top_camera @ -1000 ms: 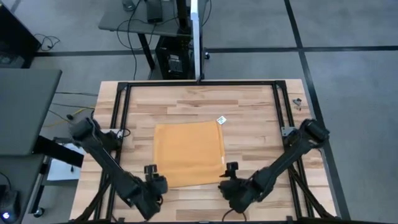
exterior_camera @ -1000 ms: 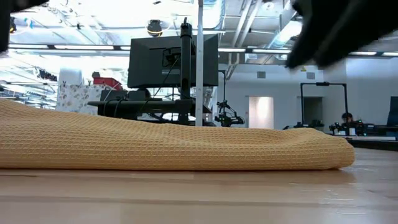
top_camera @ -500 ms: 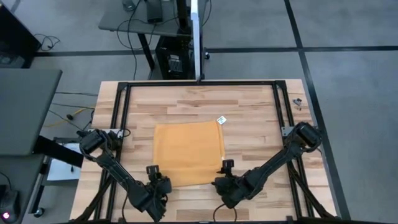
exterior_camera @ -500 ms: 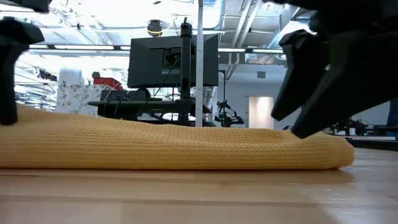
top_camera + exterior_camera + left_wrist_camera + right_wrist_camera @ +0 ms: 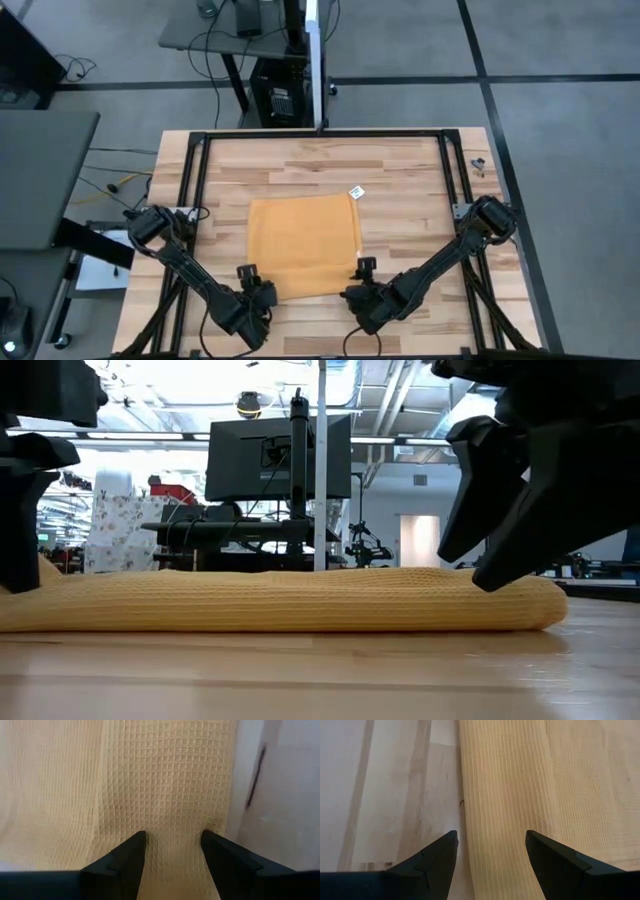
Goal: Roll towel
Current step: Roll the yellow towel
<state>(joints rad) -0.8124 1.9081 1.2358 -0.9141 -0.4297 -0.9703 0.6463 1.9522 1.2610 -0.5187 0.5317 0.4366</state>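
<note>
**Both grippers at the towel's near edge, fingers spread**

While the towel (image 5: 303,247) lies flat mid-table in the high view, a mustard-orange rectangle on the wooden table (image 5: 410,180), its small white tag (image 5: 355,192) sticks out at the far right corner. Left gripper (image 5: 247,285) sits at the near left corner of the cloth, right gripper (image 5: 361,280) at the near right corner. Both arms reach in from the table's sides, low near the front edge. A black frame (image 5: 320,134) runs around the tabletop.

Low view: towel (image 5: 290,600) is a long low band across the table, its near edge rounded and thicker than a single layer. Dark left gripper body at the picture's left edge (image 5: 25,490), touching or just over the cloth end. Right gripper (image 5: 520,500) looms over the cloth's other end, fingers angled down; contact cannot be told. A monitor (image 5: 278,455) on a stand shows in the room behind.

Left wrist view: left gripper (image 5: 172,842) has fingers apart, both tips resting on waffle-weave cloth (image 5: 165,780), fabric lying between them, not pinched. A fold line runs along the cloth beside one finger.

Right wrist view: right gripper (image 5: 490,845) is partly open, holding nothing. One finger is over bare wood, the other over the towel (image 5: 520,795); the cloth's rolled edge runs between them.
</note>
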